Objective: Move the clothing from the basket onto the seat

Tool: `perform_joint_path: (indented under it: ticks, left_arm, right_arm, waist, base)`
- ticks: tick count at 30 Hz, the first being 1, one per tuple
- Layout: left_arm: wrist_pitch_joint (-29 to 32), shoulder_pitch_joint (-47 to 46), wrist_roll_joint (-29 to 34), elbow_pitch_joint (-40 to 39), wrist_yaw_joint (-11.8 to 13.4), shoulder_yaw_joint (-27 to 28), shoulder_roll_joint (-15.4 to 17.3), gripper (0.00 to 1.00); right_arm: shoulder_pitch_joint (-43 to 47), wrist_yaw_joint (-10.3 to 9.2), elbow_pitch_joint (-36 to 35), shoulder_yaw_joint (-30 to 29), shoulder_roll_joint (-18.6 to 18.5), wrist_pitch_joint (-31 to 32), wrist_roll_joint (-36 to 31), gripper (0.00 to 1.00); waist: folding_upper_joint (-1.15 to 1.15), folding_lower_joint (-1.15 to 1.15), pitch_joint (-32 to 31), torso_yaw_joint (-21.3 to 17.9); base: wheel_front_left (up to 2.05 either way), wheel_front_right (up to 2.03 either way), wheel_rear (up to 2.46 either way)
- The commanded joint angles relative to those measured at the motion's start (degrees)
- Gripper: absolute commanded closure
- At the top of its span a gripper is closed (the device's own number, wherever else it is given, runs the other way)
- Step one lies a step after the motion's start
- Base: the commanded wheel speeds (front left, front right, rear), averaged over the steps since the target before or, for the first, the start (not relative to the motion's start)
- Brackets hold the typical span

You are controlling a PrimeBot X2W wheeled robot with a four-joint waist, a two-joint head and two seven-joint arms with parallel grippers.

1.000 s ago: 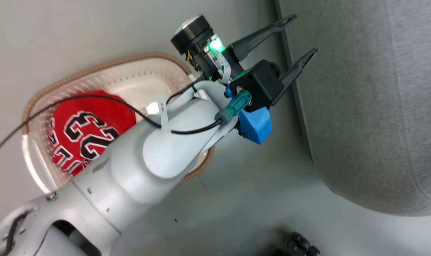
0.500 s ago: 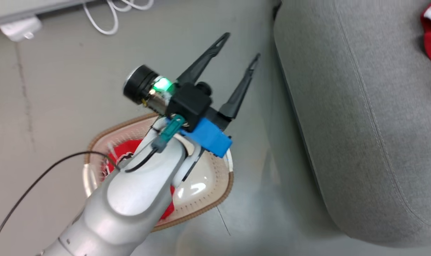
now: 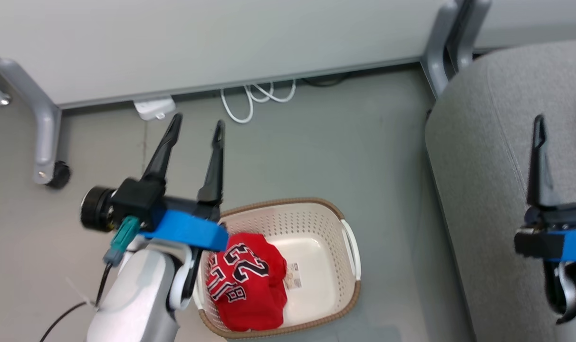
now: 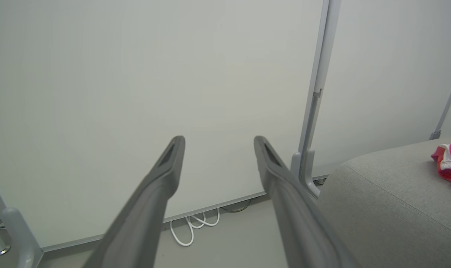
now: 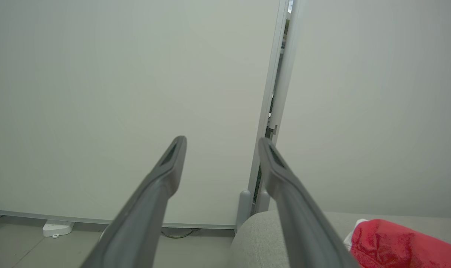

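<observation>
Left gripper (image 3: 197, 121): jaws wide, empty, held clear of basket (image 3: 288, 202) just right of its wrist; jersey (image 3: 247, 280) lies inside, likely next pick. Right gripper (image 3: 563, 116): jaws wide, empty, above seat (image 3: 483, 166); red garment (image 5: 396, 242) rests on seat, right of its fingers, apparently already delivered.

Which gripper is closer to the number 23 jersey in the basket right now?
Left. The left gripper hangs open by the left rim of the basket, next to the jersey. The right gripper is open over the seat, beyond the far side of the basket.
</observation>
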Motion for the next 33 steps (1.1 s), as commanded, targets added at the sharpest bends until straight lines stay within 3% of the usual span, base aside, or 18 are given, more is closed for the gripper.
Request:
perform_joint_path:
  ticks: [1, 7, 17, 24, 33]
  left_arm:
    - [-0.2, 1.6, 0.6, -0.3, -0.2, 1.1, 0.2, 0.00]
    - [-0.2, 9.8, 2.8, -1.5, -2.2, 7.0, -0.7, 0.00]
    - [-0.2, 18.5, 5.7, -2.1, -5.9, 12.1, -2.8, 0.00]
    - [-0.2, 21.7, 7.8, -1.1, -8.5, 12.8, -3.7, 0.00]
    - [-0.2, 22.6, 8.4, -0.6, -9.1, 13.0, -4.0, 0.00]
  right_arm:
    - [1.6, -0.03, -0.1, 0.4, 0.5, 0.0, 0.0, 0.00]
    - [6.8, -0.02, 1.8, 1.8, 2.6, 0.0, 0.7, 0.00]
    - [14.0, -0.02, 4.8, 3.2, 5.5, 0.0, 1.5, 0.00]
    - [18.1, -0.02, 5.7, 2.8, 7.5, 0.0, 1.9, 0.00]
    - [19.3, -0.02, 6.4, 2.6, 8.6, 0.0, 2.1, 0.00]
  waist:
    - [0.00, 0.01, -3.7, 3.1]
    - [0.00, 0.01, -7.7, 4.5]
    - [0.00, 0.01, -12.7, 4.9]
    - [0.00, 0.01, -13.6, 4.4]
    - [0.00, 0.01, -13.7, 3.9]
  base:
    - [0.00, 0.00, 0.00]
    - [0.00, 0.00, 0.00]
    - [0.00, 0.00, 0.00]
    - [0.00, 0.00, 0.00]
    - [0.00, 0.00, 0.00]
